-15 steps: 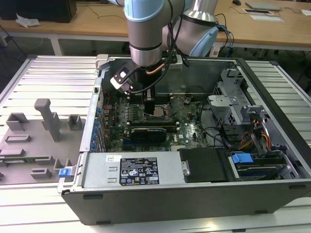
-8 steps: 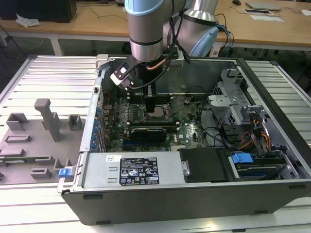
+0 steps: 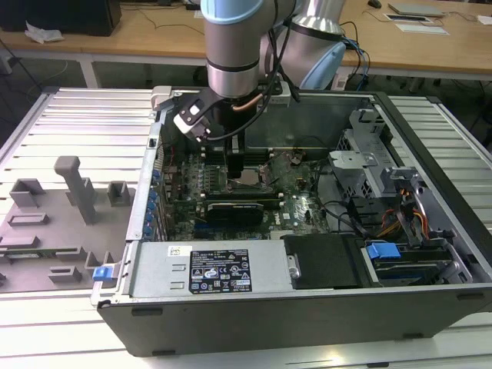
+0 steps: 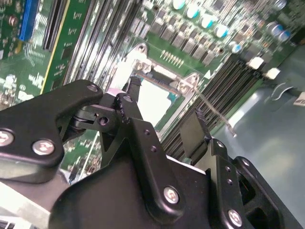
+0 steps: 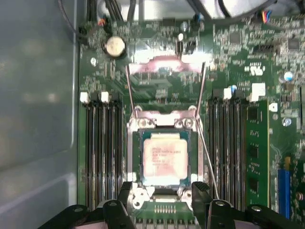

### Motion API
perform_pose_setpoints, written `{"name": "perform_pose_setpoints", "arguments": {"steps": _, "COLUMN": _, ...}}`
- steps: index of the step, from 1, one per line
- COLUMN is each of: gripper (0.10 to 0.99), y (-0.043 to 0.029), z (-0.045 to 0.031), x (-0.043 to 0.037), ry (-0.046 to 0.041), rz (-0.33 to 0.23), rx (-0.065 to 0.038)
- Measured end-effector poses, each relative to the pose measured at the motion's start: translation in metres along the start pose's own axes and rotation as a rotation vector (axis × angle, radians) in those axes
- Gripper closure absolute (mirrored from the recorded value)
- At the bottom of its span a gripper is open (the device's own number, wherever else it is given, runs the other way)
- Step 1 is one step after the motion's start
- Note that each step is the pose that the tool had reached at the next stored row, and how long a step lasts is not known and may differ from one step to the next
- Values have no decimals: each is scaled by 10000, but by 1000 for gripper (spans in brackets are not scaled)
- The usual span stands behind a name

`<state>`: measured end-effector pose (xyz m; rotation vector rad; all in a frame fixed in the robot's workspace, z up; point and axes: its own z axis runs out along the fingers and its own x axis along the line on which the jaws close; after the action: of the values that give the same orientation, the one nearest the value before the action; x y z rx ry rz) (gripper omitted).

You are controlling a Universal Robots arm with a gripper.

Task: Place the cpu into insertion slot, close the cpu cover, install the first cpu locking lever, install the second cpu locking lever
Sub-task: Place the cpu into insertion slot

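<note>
My gripper: jaws wide apart, empty, straddling the insertion slot's near edge. The cpu lies flat inside, so it needs no grip.

A ribbed aluminium table carries everything. In the exterior view an open computer case lies on its side directly on it, from the centre out toward 3 o'clock. At 9 o'clock rests a grey fixture plate with upright holders
</note>
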<state>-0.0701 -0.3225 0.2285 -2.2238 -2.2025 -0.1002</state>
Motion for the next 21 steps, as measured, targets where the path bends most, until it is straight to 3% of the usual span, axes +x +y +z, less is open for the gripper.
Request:
{"name": "perform_pose_setpoints", "arguments": {"steps": 1, "gripper": 478, "y": 0, "z": 0, "x": 0, "ry": -2, "rz": 2, "rx": 48}}
{"name": "perform_pose_setpoints", "arguments": {"steps": 6, "gripper": 478, "y": 3, "z": 0, "x": 0, "ry": -1, "rz": 0, "rx": 50}}
{"name": "perform_pose_setpoints", "arguments": {"steps": 10, "gripper": 478, "y": 72, "z": 3, "x": 1, "ry": 0, "rz": 0, "rx": 50}}
{"name": "perform_pose_setpoints", "arguments": {"steps": 17, "gripper": 478, "y": 267, "z": 10, "x": 2, "ry": -3, "rz": 1, "rx": 51}}
{"name": "perform_pose_setpoints", "arguments": {"steps": 21, "gripper": 478, "y": 273, "z": 10, "x": 2, "ry": -1, "rz": 2, "rx": 50}}
